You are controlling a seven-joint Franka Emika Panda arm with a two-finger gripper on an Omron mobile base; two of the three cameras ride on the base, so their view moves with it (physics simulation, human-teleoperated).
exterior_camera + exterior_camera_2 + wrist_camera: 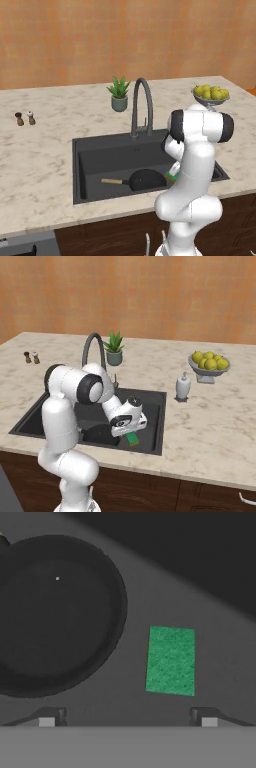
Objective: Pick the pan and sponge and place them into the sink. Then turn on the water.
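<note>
Hovering open and empty, the hand (128, 717) points down over the sponge (170, 660) beside the pan (55, 614).

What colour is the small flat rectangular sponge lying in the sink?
Bright green, slightly speckled; the small flat rectangular sponge shows best in the hand view.

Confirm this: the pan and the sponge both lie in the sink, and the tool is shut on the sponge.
Not quite. The pan and sponge do lie in the sink, but the hand view shows the tool open, with the sponge lying free between and beyond its fingertips.
</note>
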